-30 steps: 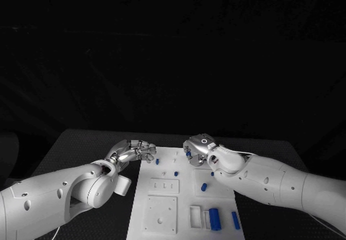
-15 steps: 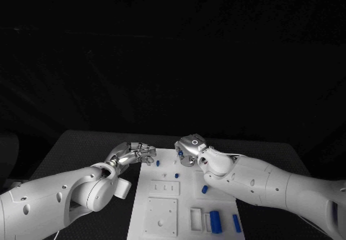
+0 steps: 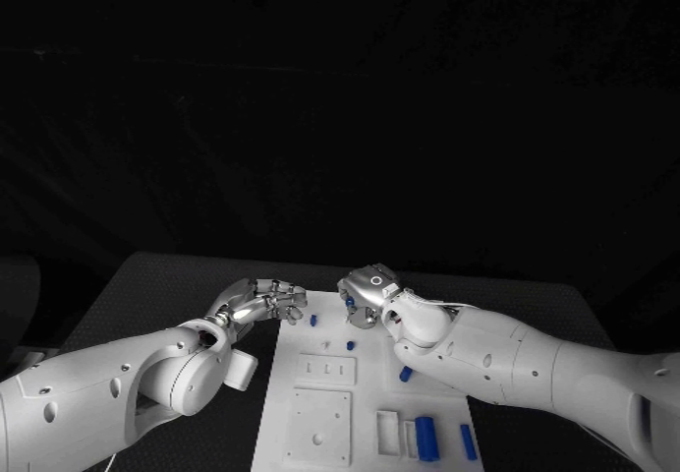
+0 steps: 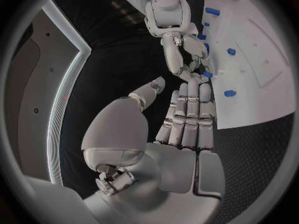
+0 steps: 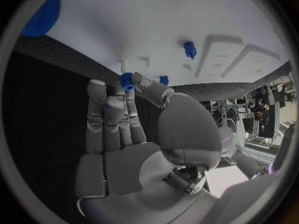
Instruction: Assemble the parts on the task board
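Blue part [image 5: 126, 80] (small) at right hand [image 5: 134, 134] fingertips

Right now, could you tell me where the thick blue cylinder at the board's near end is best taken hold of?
Probably at its middle, from above, fingers across the long sides: the thick blue cylinder lies flat on the task board, its ends pointing toward and away from the robot.

Head camera looks down on the task board [image 3: 319, 413]; both wrist cameras view it close, from behind their robot hands.
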Available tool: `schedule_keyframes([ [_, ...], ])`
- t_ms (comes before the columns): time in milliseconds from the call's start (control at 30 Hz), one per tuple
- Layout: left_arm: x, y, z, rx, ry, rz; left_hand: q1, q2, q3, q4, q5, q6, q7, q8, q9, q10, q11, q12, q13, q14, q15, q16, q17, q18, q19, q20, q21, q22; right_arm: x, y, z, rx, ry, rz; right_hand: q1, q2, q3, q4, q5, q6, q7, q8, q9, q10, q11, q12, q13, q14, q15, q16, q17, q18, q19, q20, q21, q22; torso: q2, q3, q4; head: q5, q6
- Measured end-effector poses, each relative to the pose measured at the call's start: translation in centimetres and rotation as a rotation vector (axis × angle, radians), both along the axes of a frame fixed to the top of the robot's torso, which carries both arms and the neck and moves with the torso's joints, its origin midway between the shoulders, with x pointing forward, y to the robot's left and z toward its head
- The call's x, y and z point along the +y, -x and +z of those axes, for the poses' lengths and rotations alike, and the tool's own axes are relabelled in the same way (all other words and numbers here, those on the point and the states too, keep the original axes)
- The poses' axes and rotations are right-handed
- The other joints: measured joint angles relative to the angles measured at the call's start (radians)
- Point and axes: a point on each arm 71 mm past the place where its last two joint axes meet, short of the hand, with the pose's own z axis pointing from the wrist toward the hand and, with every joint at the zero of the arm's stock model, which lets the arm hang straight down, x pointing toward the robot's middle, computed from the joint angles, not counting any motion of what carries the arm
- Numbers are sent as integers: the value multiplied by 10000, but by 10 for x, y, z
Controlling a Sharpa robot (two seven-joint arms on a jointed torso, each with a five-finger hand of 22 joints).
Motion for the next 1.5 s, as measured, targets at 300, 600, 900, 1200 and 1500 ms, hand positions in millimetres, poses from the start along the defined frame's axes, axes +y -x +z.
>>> schedule_keyframes([
  [300, -1, 0, 2, -33, 20, -35, 0, 0, 0, 0, 0, 0, 0, 0, 0, 0, 0, 0, 1, 0, 0, 0, 12, -44, 0, 0, 0, 8, -1, -2, -1, -51, 111, -71, -14, -14, 28, 28, -1, -2, 1, -4, -1, 0, 0, -28, 8, -1, -2, 0, -2, 0, 1, -1, 0, 0, 42, -14, 7, 61, 22],
  [600, -3, 1, 4, -52, 52, -99, 0, 0, 0, 0, 0, 0, 0, 0, 0, 37, 37, 0, -8, 0, 0, 0, 22, -49, 0, 0, 0, 7, -3, -4, -2, -73, 256, -137, -16, -16, 28, 28, -9, 31, -33, 1, 15, 12, 11, 2, 9, -2, -4, 0, -8, 0, 2, -1, 37, 8, 56, -13, -24, 113, 12],
  [900, -4, 1, 6, -92, 62, -116, 0, 0, 0, 0, 0, 0, 0, 0, 1, 37, 37, -41, -7, 0, 0, -40, 32, -72, -43, -35, 0, 5, 1, -6, -1, -103, 318, -104, -133, -133, 60, 61, -10, 31, -33, 12, 34, 86, -52, 3, 71, 15, -22, -1, -23, 1, 31, -1, 37, 7, 77, -20, -36, 139, -12],
  [1200, -4, 1, 8, -128, 71, -149, -9, 10, 26, -26, 0, 0, 0, 0, 1, 37, 37, -40, -7, -1, 0, -40, 42, -77, -76, -5, 0, 4, 2, -6, -2, -82, 333, -86, -108, -212, 217, 161, -47, 29, -32, 10, 32, 96, -59, 2, 69, 15, -24, 35, -63, 1, 29, 0, 37, 6, 87, -32, -47, 167, -27],
  [1500, -5, 1, 9, -147, 67, -159, -37, 38, 26, -26, 0, 0, 0, 0, 1, 37, 37, -40, -8, -21, 20, -78, 53, -86, -75, -4, 0, 3, 2, -7, -2, -40, 370, -90, -96, -279, 222, 167, -48, 27, -30, -10, 40, 115, -61, -80, 64, 27, -35, 34, -88, 1, 28, 2, 37, 5, 90, -44, -58, 208, -47],
])
